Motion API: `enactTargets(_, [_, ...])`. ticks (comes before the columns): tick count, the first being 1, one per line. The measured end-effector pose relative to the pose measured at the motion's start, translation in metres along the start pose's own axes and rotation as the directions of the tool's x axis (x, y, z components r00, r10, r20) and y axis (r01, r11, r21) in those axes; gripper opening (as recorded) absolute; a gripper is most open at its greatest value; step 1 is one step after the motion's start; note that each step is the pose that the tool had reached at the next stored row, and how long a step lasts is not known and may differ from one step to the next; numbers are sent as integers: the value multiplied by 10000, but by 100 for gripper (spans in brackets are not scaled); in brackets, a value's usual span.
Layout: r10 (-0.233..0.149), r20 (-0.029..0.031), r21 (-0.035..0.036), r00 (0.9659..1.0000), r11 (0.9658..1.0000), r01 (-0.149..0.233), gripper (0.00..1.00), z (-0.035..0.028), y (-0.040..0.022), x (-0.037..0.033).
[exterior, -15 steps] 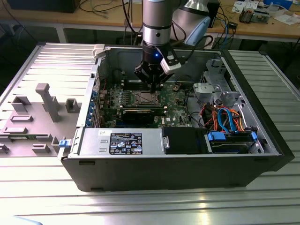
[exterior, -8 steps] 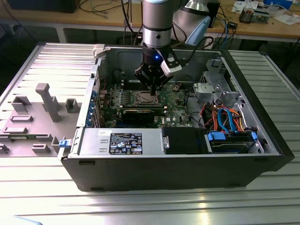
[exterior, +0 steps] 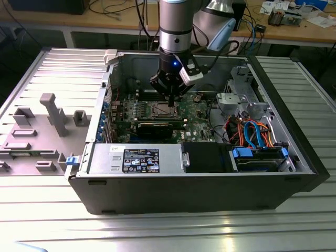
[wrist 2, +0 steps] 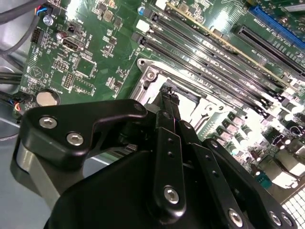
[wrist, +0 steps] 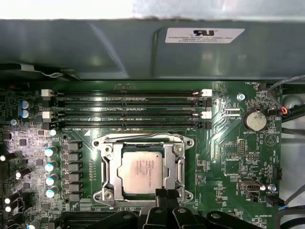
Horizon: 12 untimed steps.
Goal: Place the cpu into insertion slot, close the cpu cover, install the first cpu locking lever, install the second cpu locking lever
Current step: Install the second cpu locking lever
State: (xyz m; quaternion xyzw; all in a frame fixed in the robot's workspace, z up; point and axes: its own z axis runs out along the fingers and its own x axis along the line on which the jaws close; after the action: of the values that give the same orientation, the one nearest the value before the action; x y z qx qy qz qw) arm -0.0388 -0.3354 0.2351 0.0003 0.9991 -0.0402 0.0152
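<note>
One cpu (wrist: 142,171) sits in the insertion slot (wrist: 110,194) right now, flat, silver-grey top facing up, with some small print on the lid that I won't try to read. It's square, so no real long axis, but its edges run parallel to the socket frame and to the long black memory slots (wrist: 128,101) beside it. The cpu cover (wrist: 109,164) looks folded down around it: a silvery frame plate with the chip's top showing through the cut-out. A thin wire lever (wrist: 143,137) runs along the socket edge nearest the memory slots.

Gripper (wrist: 162,193) is right at the socket edge farthest from the memory slots, its black fingertips (wrist: 157,193) pressed together, nothing visibly pinched between them, just over the frame's rim and just beside the chip. In the second wrist view the same closed fingers (wrist 2: 167,102) point down at the socket's metal frame (wrist 2: 151,76), with the green motherboard (wrist 2: 90,62) all around.

From the exterior view, the arm (exterior: 176,26) comes straight down into the open computer case (exterior: 210,184), which lies on its side on a ribbed metal table (exterior: 294,226). Socket (exterior: 162,109) is roughly mid-board. Grey plastic fixture (exterior: 52,113) sits well apart on the exterior view's left.
</note>
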Motion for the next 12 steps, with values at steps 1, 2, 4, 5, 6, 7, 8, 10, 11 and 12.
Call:
enactTargets(1, [0, -1, 1, 10000, 10000, 0, 11, -10, -1, 10])
enactTargets(2, [-1, -1, 1, 10000, 10000, 1, 11, -15, -1, 18])
enactTargets(4, [0, 1, -2, 10000, 10000, 0, 11, -16, -1, 27])
enactTargets(5, [-2, 1, -2, 10000, 10000, 2, 11, -16, -1, 28])
enactTargets(6, [-2, 1, -1, 10000, 10000, 2, 11, -16, -1, 29])
enactTargets(7, [-1, -1, 3, 10000, 10000, 1, 11, -16, -1, 30])
enactTargets(8, [-1, -2, 3, 10000, 10000, 1, 11, -16, -2, 32])
enactTargets(10, [-1, -2, 6, 10000, 10000, 1, 11, -15, -14, 34])
enactTargets(11, [-1, -2, 5, 10000, 10000, 1, 11, -12, -27, 35])
enactTargets(12, [0, -2, 5, 10000, 10000, 0, 11, -11, -39, 35])
